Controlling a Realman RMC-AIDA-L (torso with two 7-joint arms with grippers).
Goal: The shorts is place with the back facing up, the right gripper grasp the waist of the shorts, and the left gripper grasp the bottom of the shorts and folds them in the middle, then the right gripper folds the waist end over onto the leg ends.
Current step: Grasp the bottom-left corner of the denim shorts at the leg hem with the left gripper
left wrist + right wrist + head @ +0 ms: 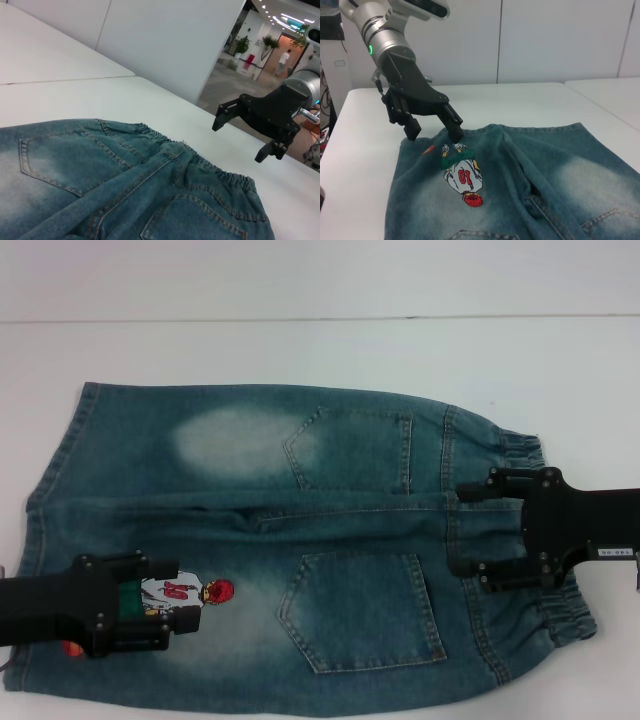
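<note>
Shorts: denim, spread flat on white table, back pockets up, waist to the right, leg ends to the left. Right gripper: jaws spread wide, poised over the gathered waistband near its middle, holding nothing (the left wrist view shows it clear above the cloth). Left gripper: jaws likewise parted and empty, tips above the cartoon figure on the near leg. Step in hand, as judged: taking both grasps. Advice: lower each pincer straight down, pinch both denim layers at the near edge, close firmly before lifting, and raise the two ends together so the fold falls along the centre seam
</note>
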